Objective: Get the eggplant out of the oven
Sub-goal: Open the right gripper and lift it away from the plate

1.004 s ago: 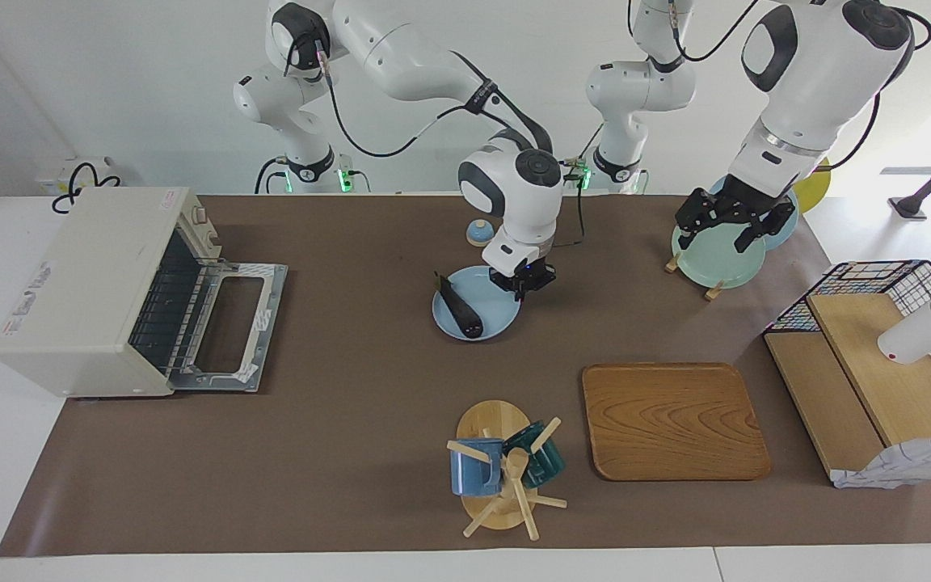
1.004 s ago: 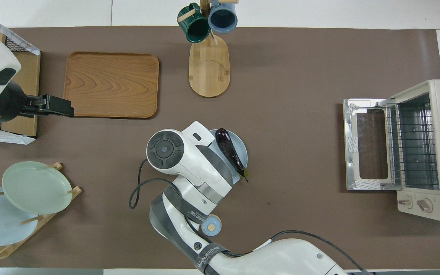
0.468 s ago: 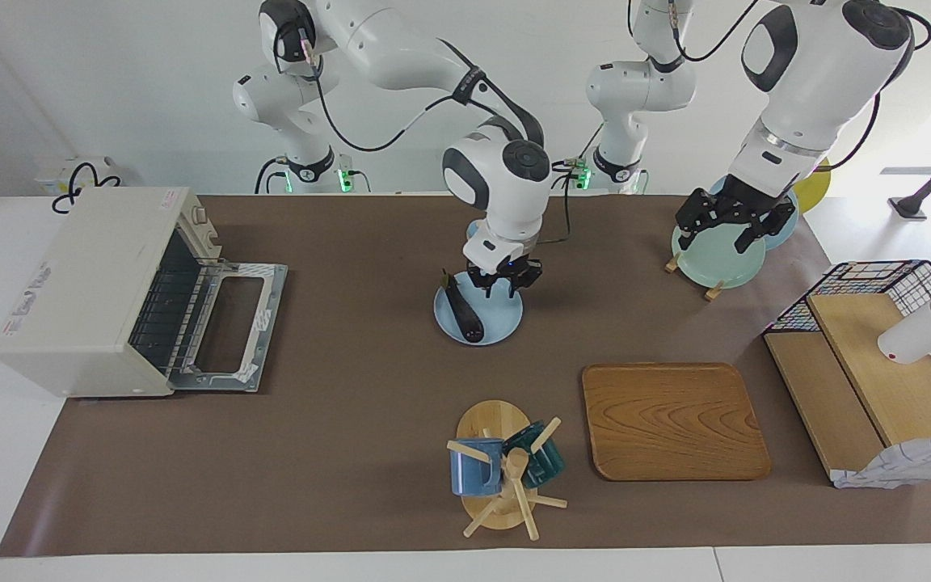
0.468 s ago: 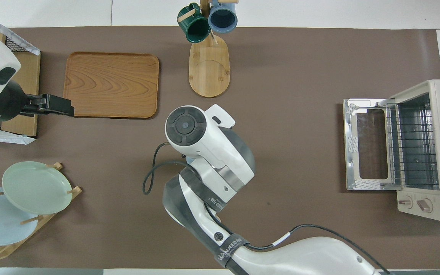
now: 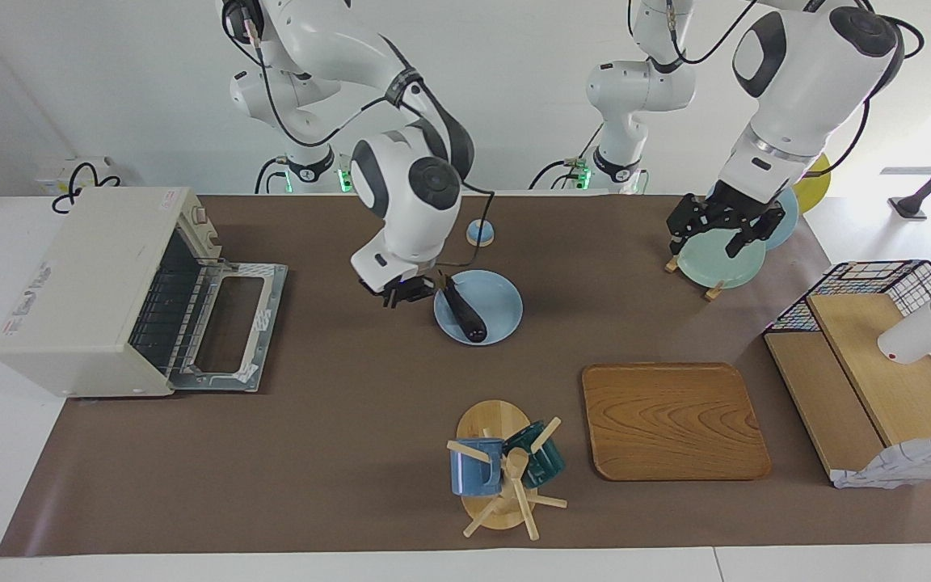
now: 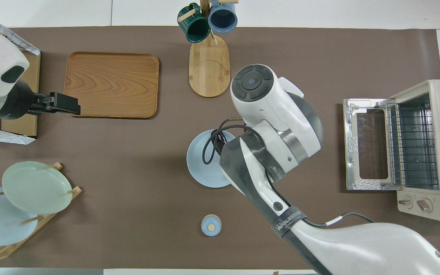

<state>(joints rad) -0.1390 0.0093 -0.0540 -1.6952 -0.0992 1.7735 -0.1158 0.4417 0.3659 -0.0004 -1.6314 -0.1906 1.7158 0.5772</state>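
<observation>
gripper, right [image 5: 402,293], hangs over the counter [image 5: 336,420] just beside the plate [image 5: 502,303], toward the oven [image 5: 94,291]; i cannot tell whether its fingers are together. eggplant [image 5: 462,310] lies on the plate, glossy, dark, slim, apart from the gripper. oven door is down, rack bare. left gripper [image 5: 720,230] hangs apart over the edge of the wooden tray. facing view shows the whole eggplant; overhead, the right arm covers most of it, leaving a dark tip [image 6: 217,139].
</observation>
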